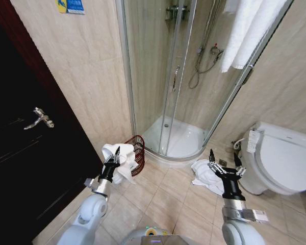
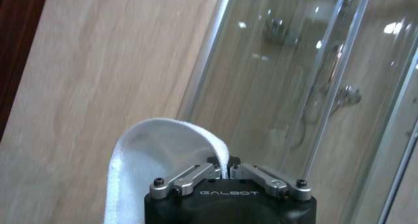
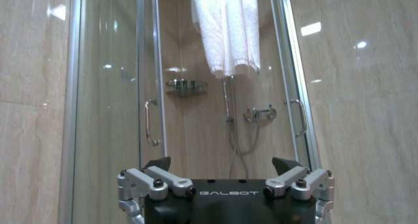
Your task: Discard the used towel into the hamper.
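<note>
In a tiled bathroom, the left hand (image 1: 117,151) clamps a white towel (image 1: 113,153) beside the hamper (image 1: 137,153).

Used towel (image 1: 117,159): white, bunched, pinched in left gripper (image 1: 115,154), held up off floor, folds draping down over hamper's near side. In left wrist view, towel (image 2: 151,160) arches as loop beside closed fingers. Hamper (image 1: 137,153): dark reddish-brown open-weave wire, thicker rim, upright with opening facing up, on tiled floor by wall, near shower base corner.
</note>
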Robot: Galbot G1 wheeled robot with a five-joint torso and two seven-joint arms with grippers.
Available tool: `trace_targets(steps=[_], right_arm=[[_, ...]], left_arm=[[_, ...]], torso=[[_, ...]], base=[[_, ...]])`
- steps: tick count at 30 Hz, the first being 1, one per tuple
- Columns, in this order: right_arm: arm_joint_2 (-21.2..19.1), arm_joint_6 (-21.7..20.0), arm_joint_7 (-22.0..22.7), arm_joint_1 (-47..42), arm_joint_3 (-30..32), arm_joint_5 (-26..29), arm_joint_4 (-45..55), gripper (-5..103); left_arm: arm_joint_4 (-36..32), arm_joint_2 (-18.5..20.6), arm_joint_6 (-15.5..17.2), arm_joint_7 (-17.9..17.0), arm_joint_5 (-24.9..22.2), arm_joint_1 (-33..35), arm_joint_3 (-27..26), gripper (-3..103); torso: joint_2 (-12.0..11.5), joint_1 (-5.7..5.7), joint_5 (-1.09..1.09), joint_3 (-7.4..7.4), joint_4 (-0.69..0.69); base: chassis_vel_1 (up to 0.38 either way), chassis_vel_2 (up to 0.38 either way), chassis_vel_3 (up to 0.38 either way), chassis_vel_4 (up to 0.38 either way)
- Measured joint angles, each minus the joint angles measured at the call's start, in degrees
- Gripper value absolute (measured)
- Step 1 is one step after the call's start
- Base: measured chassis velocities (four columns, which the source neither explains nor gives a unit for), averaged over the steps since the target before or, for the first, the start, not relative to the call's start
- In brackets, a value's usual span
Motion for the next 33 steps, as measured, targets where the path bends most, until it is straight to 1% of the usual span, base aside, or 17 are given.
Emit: trace_targets(steps=[2, 4, 6, 7, 9, 12, 14, 16, 18, 25, 33], right_arm=[[0.5, 0.0, 0.0, -0.4, -0.1, -0.5, 1.4, 100], [0.7, 0.0, 0.0, -0.5, -0.2, -0.6, 1.8, 100], [1.6, -0.2, -0.1, -0.9, -0.4, -1.0, 3.5, 100], [1.6, -0.2, -0.1, -0.9, -0.4, -1.0, 3.5, 100], [2.3, -0.3, -0.2, -1.3, -0.4, -1.2, 4.6, 100], [2.5, -0.1, -0.2, -1.6, -0.2, -1.2, 4.7, 100], [2.8, 0.6, -0.2, -2.2, 0.2, -1.2, 4.7, 100], [2.9, 0.9, -0.2, -2.3, 0.3, -1.2, 4.7, 100], [3.3, 1.6, -0.2, -2.9, 0.6, -1.4, 5.3, 100], [3.7, 1.9, -0.2, -2.9, 0.6, -2.2, 6.6, 100], [3.7, 1.9, -0.1, -2.6, 0.0, -2.8, 6.3, 100]], left_arm=[[3.2, -0.3, -0.5, 0.0, 0.5, -1.5, 1.5, 2], [4.1, -0.3, -0.6, 0.0, 0.5, -2.0, 2.0, 2], [7.4, -0.4, -0.7, -0.1, 0.7, -4.5, 3.6, 2], [7.4, -0.4, -0.7, -0.1, 0.7, -4.5, 3.6, 2], [11.7, -0.5, -0.8, -0.5, 0.5, -8.0, 5.4, 2], [13.8, -0.5, -0.8, -0.5, 0.3, -9.9, 6.2, 2], [17.4, -0.9, -1.2, -0.5, 0.1, -13.4, 7.8, 2], [18.3, -1.0, -1.3, -0.5, 0.0, -14.3, 8.2, 2], [20.8, -1.5, -1.7, -0.5, 0.0, -16.7, 9.6, 2], [24.7, -2.5, -2.3, -0.5, 0.0, -20.3, 11.2, 2], [25.4, -2.2, -2.3, -0.5, -0.6, -22.0, 11.3, 2]], torso=[[0.0, 0.00, -0.01, 0.00, 0.00], [0.0, 0.00, -0.01, 0.00, 0.00], [0.0, 0.00, 0.00, 0.00, 0.00], [0.0, 0.00, 0.00, 0.00, 0.00], [0.0, 0.00, -0.01, 0.00, -0.01], [0.0, 0.00, 0.00, 0.00, -0.01], [0.0, 0.00, 0.00, 0.00, -0.01], [0.0, 0.00, 0.00, 0.00, -0.01], [0.0, 0.00, 0.00, 0.00, -0.01], [0.0, 0.00, 0.00, 0.00, 0.00], [0.0, 0.01, 0.00, 0.01, -0.01]], base=[[0.000, 0.000, 0.000, 0.000], [0.000, 0.000, 0.000, 0.000], [0.000, 0.000, 0.000, 0.000], [0.000, 0.000, 0.000, 0.000], [0.000, 0.000, 0.000, 0.000], [0.000, 0.000, 0.000, 0.000], [0.000, 0.000, 0.000, 0.000], [0.000, 0.000, 0.000, 0.000], [0.000, 0.000, 0.000, 0.000], [-0.023, 0.027, 0.034, -0.039], [-0.092, 0.084, 0.092, -0.092]])
